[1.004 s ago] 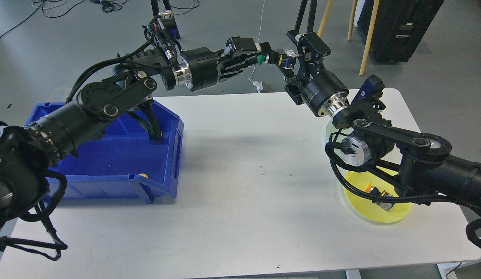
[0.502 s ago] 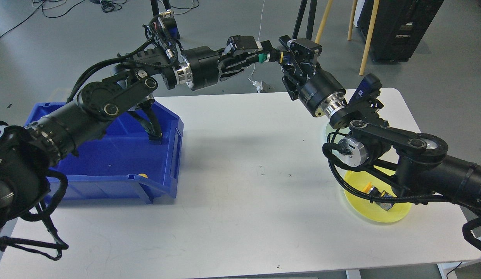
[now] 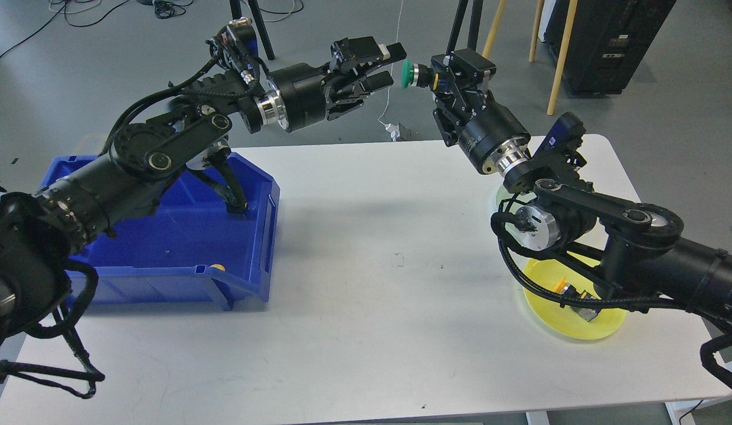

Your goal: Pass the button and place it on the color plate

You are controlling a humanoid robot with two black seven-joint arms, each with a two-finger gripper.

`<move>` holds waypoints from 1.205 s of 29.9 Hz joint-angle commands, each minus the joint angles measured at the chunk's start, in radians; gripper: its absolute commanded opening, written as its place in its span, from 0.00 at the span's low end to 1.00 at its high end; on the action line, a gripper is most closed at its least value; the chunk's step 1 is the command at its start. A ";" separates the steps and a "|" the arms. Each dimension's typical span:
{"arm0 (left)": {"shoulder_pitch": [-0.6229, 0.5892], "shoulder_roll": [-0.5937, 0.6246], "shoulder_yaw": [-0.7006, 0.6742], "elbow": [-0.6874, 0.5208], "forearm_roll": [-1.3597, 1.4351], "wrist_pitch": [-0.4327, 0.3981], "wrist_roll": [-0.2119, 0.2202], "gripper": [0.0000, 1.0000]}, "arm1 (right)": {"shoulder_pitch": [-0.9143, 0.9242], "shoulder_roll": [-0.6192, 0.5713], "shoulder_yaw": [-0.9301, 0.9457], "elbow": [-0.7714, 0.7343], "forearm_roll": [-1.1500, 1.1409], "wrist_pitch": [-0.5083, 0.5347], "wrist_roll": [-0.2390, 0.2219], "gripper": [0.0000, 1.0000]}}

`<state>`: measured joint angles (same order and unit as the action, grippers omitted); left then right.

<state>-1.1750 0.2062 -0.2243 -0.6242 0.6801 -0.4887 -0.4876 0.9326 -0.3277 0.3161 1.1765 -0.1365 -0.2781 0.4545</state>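
Note:
A green-capped button is held high above the table's far edge in my right gripper, which is shut on its body. My left gripper is open and empty, just left of the button's green cap with a small gap between them. A yellow plate lies at the right front of the white table, partly hidden under my right arm, with a yellow button on it. A pale green plate shows as a sliver behind my right arm.
A blue bin stands at the table's left side, with a small yellow piece near its front wall. Beyond the table are tripod legs, wooden poles, floor cables and a dark cabinet at the back right.
My left gripper let go of the green button and drew back to the left. My right gripper closed on the button and now holds it alone.

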 commanded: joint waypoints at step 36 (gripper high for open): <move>0.100 0.142 -0.010 0.075 -0.197 0.000 -0.001 0.91 | -0.120 -0.016 0.313 -0.181 0.396 -0.132 -0.323 1.00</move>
<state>-1.0939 0.3296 -0.2304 -0.5831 0.5374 -0.4887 -0.4885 0.7708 -0.2906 0.6268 0.8852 0.2796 -0.4857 0.1088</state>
